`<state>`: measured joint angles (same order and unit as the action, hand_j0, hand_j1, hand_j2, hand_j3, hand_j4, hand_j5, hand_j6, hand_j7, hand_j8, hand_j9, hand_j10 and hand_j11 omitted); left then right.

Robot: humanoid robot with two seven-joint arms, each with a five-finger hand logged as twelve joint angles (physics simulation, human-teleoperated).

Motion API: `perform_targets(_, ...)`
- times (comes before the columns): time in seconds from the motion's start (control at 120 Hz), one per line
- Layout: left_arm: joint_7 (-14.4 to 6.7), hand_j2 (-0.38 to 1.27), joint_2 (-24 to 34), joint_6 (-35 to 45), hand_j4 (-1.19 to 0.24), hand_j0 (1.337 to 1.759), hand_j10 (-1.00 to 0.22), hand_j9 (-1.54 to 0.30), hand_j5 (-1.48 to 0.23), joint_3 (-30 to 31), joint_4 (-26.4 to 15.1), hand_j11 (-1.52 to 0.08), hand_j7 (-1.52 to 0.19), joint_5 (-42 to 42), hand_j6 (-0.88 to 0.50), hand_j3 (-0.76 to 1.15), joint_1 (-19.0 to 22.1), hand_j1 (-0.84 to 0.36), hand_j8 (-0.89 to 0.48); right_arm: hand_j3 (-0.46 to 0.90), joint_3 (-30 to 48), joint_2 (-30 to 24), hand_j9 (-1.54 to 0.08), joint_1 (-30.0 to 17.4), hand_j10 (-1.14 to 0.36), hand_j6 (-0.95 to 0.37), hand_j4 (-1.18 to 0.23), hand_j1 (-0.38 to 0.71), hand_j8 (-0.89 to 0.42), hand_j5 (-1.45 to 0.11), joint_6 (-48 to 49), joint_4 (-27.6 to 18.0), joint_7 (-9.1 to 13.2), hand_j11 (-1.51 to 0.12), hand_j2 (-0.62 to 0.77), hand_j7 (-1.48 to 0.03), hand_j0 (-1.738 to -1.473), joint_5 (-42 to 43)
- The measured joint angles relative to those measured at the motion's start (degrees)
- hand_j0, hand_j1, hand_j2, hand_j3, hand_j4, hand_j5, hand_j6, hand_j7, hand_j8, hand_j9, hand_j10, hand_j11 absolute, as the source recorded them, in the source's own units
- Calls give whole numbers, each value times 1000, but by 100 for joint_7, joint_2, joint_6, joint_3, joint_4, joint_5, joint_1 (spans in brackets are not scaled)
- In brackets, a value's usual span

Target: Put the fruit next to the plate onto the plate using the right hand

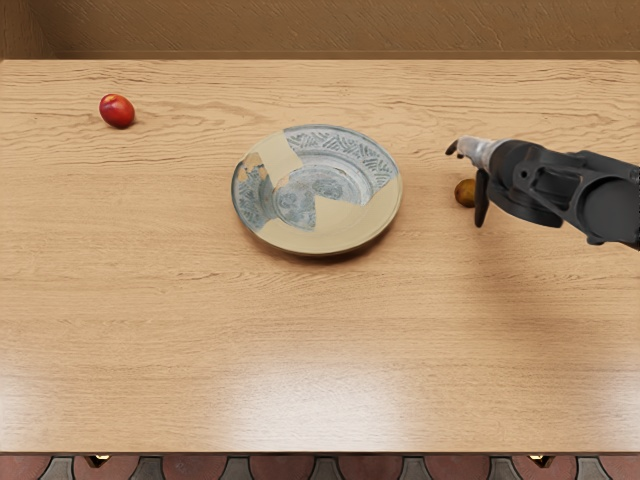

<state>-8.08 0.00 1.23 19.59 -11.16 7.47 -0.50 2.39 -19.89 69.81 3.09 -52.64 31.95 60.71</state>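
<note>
Reach judged in progress: right hand (490,172) was seen released, nothing held. Fingers (481,205) should be lowered around the brown fruit (465,192) and closed before lifting. That fruit was seen on the table (300,380), just beside the fingers, between hand and plate (330,238); contact couldn't be told. Red fruit (117,110) was seen far back, well apart.

Bright, even light, pale glare on the near table (150,330), soft short shadows, sharp render throughout
</note>
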Motion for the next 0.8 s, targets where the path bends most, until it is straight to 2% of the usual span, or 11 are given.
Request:
perform_targets(0.233, 0, 0, 0, 0, 0, 1658, 0, 0, 0, 0, 0, 0, 0, 0, 0, 0, -2, 349, 0, 0, -119, 106, -207, -21, -162, -164, -162, -160, -163, -207, -8, 152, -3, -207, -30, -207, -1658, 1)
perform_targets(0.467, 0, 0, 0, 0, 0, 1658, 0, 0, 0, 0, 0, 0, 0, 0, 0, 0, 6, 349, 0, 0, -509, 121, -211, -55, -164, -167, -165, -156, -166, -211, -547, 158, -12, -211, -30, -210, -1658, -6)
perform_targets(0.8, 0, 0, 0, 0, 0, 1658, 0, 0, 0, 0, 0, 0, 0, 0, 0, 0, 5, 349, 0, 0, -558, 138, -388, -73, -301, -303, -301, 8, -302, -389, -638, 259, -152, -388, -58, -388, -1658, -107)
